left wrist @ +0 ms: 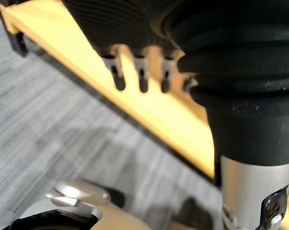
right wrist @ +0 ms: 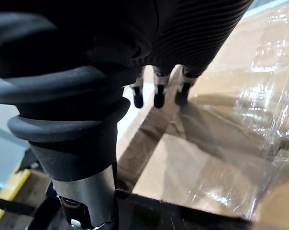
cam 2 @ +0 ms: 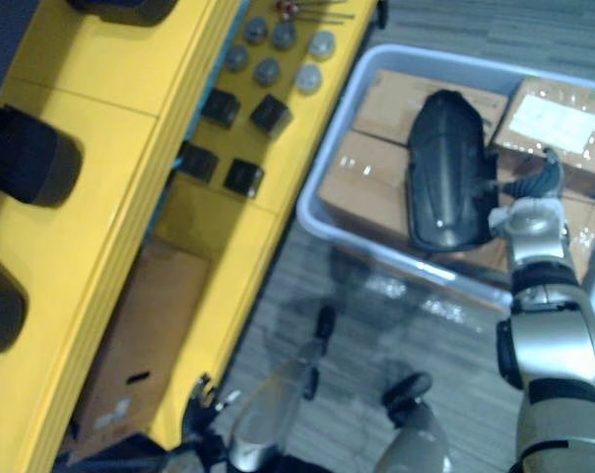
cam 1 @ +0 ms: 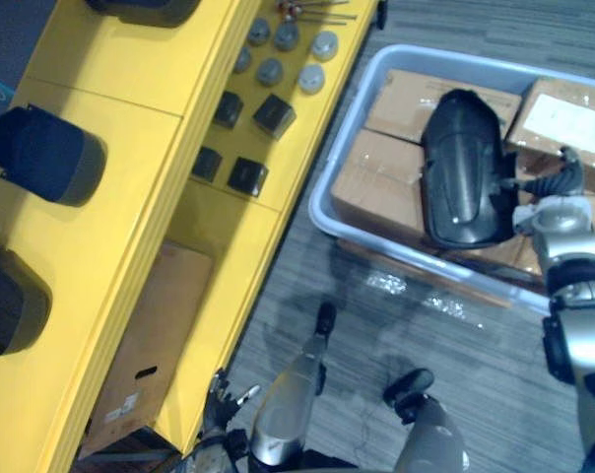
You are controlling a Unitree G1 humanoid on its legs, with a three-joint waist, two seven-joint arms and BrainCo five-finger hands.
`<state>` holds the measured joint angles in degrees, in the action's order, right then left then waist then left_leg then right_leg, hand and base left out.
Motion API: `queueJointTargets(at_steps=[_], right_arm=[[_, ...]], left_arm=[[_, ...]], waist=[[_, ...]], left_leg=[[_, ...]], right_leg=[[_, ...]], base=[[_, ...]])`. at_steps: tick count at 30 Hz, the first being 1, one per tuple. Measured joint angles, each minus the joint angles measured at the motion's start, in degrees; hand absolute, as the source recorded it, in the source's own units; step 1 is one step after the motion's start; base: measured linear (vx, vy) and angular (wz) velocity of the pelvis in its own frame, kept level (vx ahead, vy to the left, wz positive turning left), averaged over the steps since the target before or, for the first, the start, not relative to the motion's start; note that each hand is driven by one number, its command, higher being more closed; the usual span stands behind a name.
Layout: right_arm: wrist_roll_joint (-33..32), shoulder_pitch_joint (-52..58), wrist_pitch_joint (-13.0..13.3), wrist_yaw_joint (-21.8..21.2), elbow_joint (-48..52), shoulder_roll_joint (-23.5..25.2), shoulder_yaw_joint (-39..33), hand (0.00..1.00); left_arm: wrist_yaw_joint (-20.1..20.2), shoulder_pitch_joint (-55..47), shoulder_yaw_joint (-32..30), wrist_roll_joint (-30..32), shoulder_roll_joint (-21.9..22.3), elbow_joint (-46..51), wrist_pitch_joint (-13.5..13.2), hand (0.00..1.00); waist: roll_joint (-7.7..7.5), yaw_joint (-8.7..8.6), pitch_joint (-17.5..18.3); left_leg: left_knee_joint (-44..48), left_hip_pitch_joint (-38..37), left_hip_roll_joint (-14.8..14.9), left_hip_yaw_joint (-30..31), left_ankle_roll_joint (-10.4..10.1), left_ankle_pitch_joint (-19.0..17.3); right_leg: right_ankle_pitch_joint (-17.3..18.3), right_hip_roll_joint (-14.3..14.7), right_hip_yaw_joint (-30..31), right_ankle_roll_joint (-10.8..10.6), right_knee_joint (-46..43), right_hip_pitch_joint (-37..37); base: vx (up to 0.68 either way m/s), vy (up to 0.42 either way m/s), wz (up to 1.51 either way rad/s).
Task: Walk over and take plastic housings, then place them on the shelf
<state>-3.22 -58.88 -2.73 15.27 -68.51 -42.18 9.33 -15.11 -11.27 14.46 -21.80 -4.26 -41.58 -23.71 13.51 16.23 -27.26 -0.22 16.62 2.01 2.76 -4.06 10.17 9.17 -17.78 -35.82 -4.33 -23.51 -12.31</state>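
Observation:
A long black plastic housing lies on top of the cardboard boxes in a pale grey bin at the right. My right hand hovers at the housing's right edge, open, holding nothing. Its fingers slant over film-wrapped boxes. Three dark housings rest on the top of the yellow shelf at the left. My left hand hangs low beside the shelf's front, with relaxed fingers and nothing in it.
The shelf's lower level carries small black blocks and grey round discs. A flat cardboard box lies beneath the shelf. Grey carpet runs between shelf and bin.

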Motion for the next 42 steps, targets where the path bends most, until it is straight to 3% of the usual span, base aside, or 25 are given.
queueJointTargets(at_steps=[10, 11, 17, 22, 31, 36, 42], right_arm=[[4.7, -0.8, 0.1, -0.7, -0.1, -1.0, 5.3, 0.0], [6.2, -1.3, 0.0, -2.1, -0.1, -1.1, 6.4, 1.0], [11.0, -3.7, -4.1, -9.5, 0.1, -3.3, 9.0, 1.0], [22.8, -5.7, -8.5, -16.0, 0.1, -4.8, 11.8, 1.0], [41.8, -7.9, -15.6, -20.7, -2.4, -5.1, 19.1, 1.0], [44.6, -7.6, -18.4, -20.6, -3.6, -5.2, 20.0, 1.0], [45.8, -6.8, -16.9, -16.1, -4.6, -5.9, 20.0, 1.0]], left_arm=[[-0.4, 0.0, 0.3, 0.2, 0.0, 0.0, 0.0, 0.0], [-0.3, 0.0, 0.4, 0.2, 0.0, 0.1, 0.1, 0.0], [0.0, 0.0, 0.3, -0.2, 0.0, 0.1, 0.2, 0.0], [0.6, 0.0, 0.3, -0.3, 0.0, 0.0, 0.1, 0.0], [4.2, 0.0, 0.8, -0.2, 0.0, 0.0, -0.4, 0.0], [5.4, 0.0, 0.8, -0.4, -0.5, 0.8, -1.1, 0.0], [6.7, 0.0, 0.6, -0.7, -2.2, 4.0, -1.9, 0.0]], waist=[[0.36, 0.21, 0.0], [0.42, 0.21, 0.0], [0.43, 0.33, 0.0], [0.51, 0.83, 0.1], [2.03, 3.12, 1.2], [2.14, 3.37, 1.3], [2.41, 3.41, 1.5]], left_leg=[[0.7, 0.9, -0.1, 0.3, 0.1, -0.1], [0.8, 1.0, -0.1, 0.3, 0.1, -0.1], [1.3, 1.4, 0.0, 0.5, 0.1, -0.1], [1.7, 1.4, -0.1, 0.7, 0.1, -0.1], [1.8, 1.5, -1.0, 2.0, 0.1, -0.1], [1.9, 1.6, -1.7, 2.8, 0.1, -0.1], [2.3, 2.8, -2.0, 3.3, 0.1, -0.1]], right_leg=[[0.0, -0.1, -0.1, 0.0, -0.5, -0.5], [0.0, -0.1, -0.1, 0.0, -0.5, -0.6], [0.1, -0.1, -0.2, 0.2, -0.8, -0.7], [0.4, -0.3, -0.3, 0.3, -1.3, -0.7], [1.6, -1.6, -1.5, 0.0, -2.9, -0.3], [2.2, -2.5, -2.1, -0.2, -4.0, -0.2], [2.4, -2.9, -3.0, -0.1, -4.1, -0.7]], base=[[-0.05, -0.023, 0.01], [-0.05, -0.028, 0.01], [-0.05, -0.026, 0.01], [-0.06, -0.026, 0.01], [-0.04, -0.02, 0.09], [-0.04, -0.016, 0.09], [-0.04, -0.017, 0.06]])
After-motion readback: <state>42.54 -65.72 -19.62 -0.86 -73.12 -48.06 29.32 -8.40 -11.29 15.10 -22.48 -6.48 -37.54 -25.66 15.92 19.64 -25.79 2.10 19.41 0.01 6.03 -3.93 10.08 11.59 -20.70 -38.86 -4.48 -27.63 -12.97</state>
